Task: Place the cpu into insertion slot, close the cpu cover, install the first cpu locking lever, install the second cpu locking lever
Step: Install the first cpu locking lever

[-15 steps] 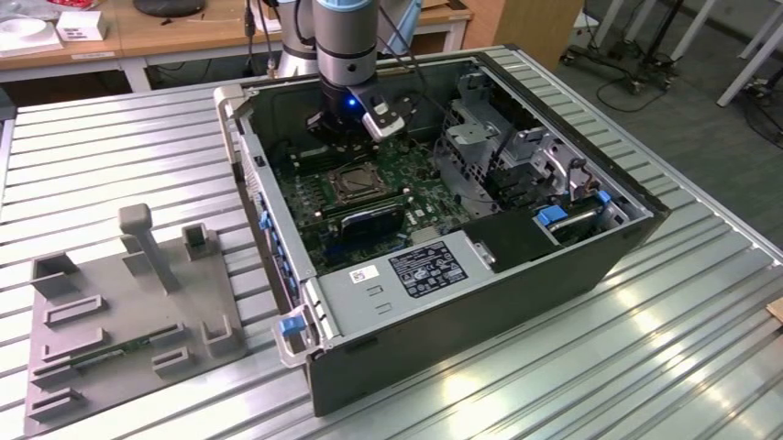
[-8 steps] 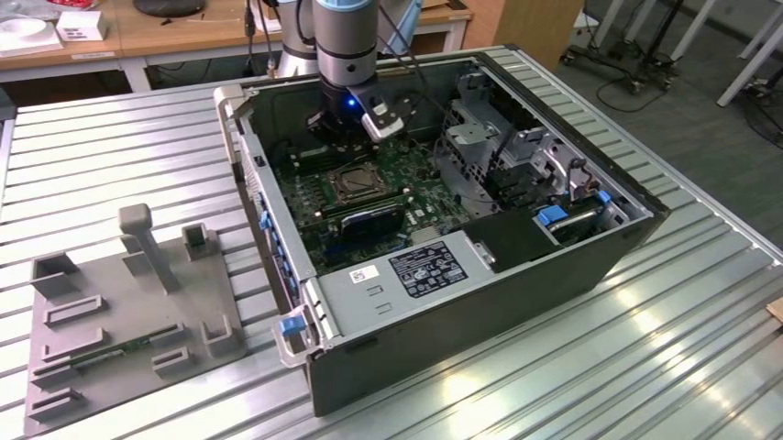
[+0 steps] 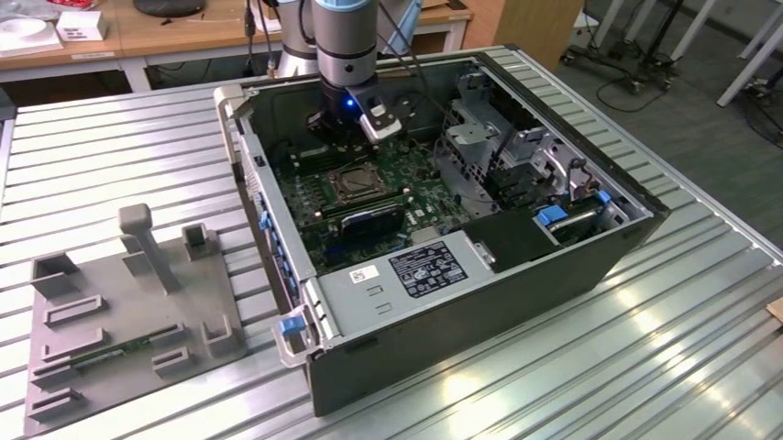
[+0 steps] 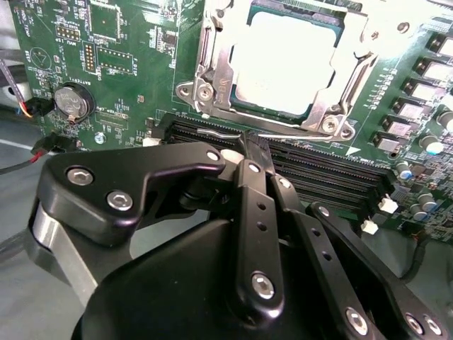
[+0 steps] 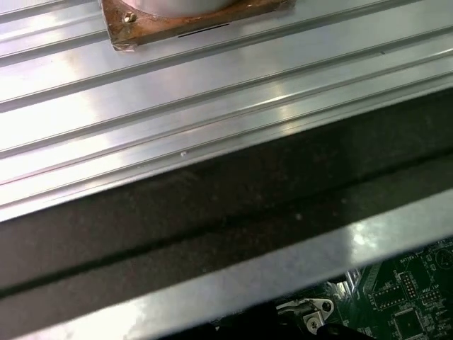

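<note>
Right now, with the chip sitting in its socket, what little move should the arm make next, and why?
Probably a short press of the gripper tip on the thin locking lever beside the socket. The cpu already lies under the closed cpu cover, and the shut gripper sits right at that lever, which seems not latched.

Our arm point(image 3: 344, 46) reaches straight down from the far side, wrist vertical. In the second wrist view our gripper point(image 4: 253, 145) has its black fingers point(image 4: 256, 212) pressed together at the tips, holding nothing.
</note>
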`<state>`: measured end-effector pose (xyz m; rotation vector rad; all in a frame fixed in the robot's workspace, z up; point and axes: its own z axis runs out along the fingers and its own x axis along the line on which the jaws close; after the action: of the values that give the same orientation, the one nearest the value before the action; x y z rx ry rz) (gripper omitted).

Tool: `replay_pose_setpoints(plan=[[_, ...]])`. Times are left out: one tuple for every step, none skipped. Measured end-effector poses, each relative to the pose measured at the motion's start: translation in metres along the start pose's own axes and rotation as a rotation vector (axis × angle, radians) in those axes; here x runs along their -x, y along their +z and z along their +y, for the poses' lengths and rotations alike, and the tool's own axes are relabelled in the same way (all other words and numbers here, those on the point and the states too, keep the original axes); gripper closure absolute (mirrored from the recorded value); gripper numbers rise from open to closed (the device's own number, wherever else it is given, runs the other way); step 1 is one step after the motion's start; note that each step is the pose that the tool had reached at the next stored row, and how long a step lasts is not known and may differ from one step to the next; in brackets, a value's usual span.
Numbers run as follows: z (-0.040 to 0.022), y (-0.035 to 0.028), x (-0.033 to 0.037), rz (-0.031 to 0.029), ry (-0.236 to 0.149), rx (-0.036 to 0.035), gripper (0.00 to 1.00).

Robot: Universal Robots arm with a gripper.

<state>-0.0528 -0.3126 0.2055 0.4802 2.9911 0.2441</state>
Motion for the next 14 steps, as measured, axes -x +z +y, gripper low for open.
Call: replay_pose_setpoints(plan=[[0.0000,0.0000,0.0000,-0.0001,0.000,0.0000,0.89],[0.0000,0.0001,0.0000,-0.0003,0.002,-0.0003,0.89],[-0.0002,0.0002,0.0000,-0.0009,0.005,-0.0004,0.89],[-0.0004,0.0003,0.0001,-0.0017,0.009,-0.0005,0.89],[-0.0006,0.0004,0.0001,-0.0027,0.015,-0.0010,0.89],[-0.0007,0.0005,0.0002,-0.0037,0.021,-0.0018,0.89],[-0.0008,0.0006,0.0003,-0.0049,0.027,-0.0026,0.89],[-0.0008,0.0006,0.0002,-0.0056,0.032,-0.0028,0.89],[-0.0008,0.0007,0.0002,-0.0059,0.034,-0.0028,0.89],[-0.0008,0.0009,0.0002,-0.0064,0.036,-0.0029,0.89],[-0.0009,0.0011,0.0002,-0.0069,0.039,-0.0029,0.89],[-0.0009,0.0013,0.0003,-0.0074,0.042,-0.0030,0.89],[-0.0010,0.0015,0.0003,-0.0078,0.044,-0.0033,0.89],[-0.0010,0.0017,0.0003,-0.0083,0.047,-0.0036,0.89]])
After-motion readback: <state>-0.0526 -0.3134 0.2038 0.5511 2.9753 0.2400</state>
